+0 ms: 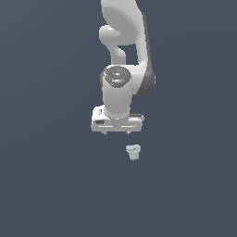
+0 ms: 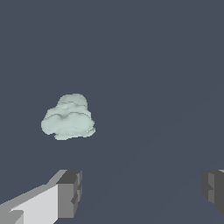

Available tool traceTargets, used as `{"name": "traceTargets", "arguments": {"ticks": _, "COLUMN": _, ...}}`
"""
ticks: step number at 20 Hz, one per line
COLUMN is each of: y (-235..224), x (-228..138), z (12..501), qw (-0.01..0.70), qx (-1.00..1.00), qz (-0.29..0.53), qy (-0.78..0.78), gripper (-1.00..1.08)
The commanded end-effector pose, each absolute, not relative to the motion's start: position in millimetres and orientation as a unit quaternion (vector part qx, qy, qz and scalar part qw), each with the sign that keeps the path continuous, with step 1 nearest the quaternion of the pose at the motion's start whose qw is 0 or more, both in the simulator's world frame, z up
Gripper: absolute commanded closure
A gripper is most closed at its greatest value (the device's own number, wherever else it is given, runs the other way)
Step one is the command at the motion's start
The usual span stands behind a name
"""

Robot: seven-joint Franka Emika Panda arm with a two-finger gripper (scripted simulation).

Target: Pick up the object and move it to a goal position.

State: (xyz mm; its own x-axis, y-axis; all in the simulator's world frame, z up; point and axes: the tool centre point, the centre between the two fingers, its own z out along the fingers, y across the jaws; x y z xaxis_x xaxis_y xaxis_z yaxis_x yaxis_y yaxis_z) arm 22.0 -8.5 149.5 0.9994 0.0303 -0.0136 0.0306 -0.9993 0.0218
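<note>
The object [image 1: 134,152] is a tiny pale mint-green cup-like piece with a flared, uneven rim, standing on the dark grey floor. In the exterior view it lies below my white gripper [image 1: 117,133] and a little toward that view's right. My gripper is open and empty, its two short fingertips spread wide and held apart from the object. In the wrist view the object [image 2: 68,118] sits clear of the gripper [image 2: 142,194], beyond one grey fingertip [image 2: 70,192], not between the fingers.
The white arm [image 1: 125,55] rises behind the gripper toward the top of the exterior view. The dark grey floor [image 1: 55,185] is flat and uniform all around.
</note>
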Motion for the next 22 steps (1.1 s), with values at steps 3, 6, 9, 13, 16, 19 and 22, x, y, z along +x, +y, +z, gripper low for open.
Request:
{"name": "traceTargets", "arguments": {"ticks": 3, "y": 25, "x": 40, "z": 125, "qw": 0.008, "qx": 0.999, "qz": -0.004, "qy": 0.042, "gripper": -0.92}}
{"name": "traceTargets", "arguments": {"ticks": 6, "y": 44, "x": 49, "z": 111, "qw": 0.006, "qx": 0.998, "qz": -0.003, "qy": 0.057, "gripper": -0.92}}
{"name": "traceTargets", "arguments": {"ticks": 9, "y": 59, "x": 55, "z": 99, "qw": 0.003, "qx": 0.998, "qz": -0.001, "qy": 0.068, "gripper": -0.92}}
{"name": "traceTargets", "arguments": {"ticks": 13, "y": 72, "x": 59, "z": 89, "qw": 0.001, "qx": 0.997, "qz": 0.000, "qy": 0.076, "gripper": -0.92}}
{"name": "traceTargets", "arguments": {"ticks": 16, "y": 76, "x": 60, "z": 86, "qw": 0.000, "qx": 0.997, "qz": 0.000, "qy": 0.079, "gripper": -0.92}}
{"name": "traceTargets", "arguments": {"ticks": 19, "y": 75, "x": 59, "z": 86, "qw": 0.000, "qx": 0.997, "qz": -0.001, "qy": 0.079, "gripper": -0.92}}
{"name": "traceTargets", "arguments": {"ticks": 22, "y": 75, "x": 59, "z": 81, "qw": 0.000, "qx": 0.997, "qz": -0.001, "qy": 0.079, "gripper": -0.92}}
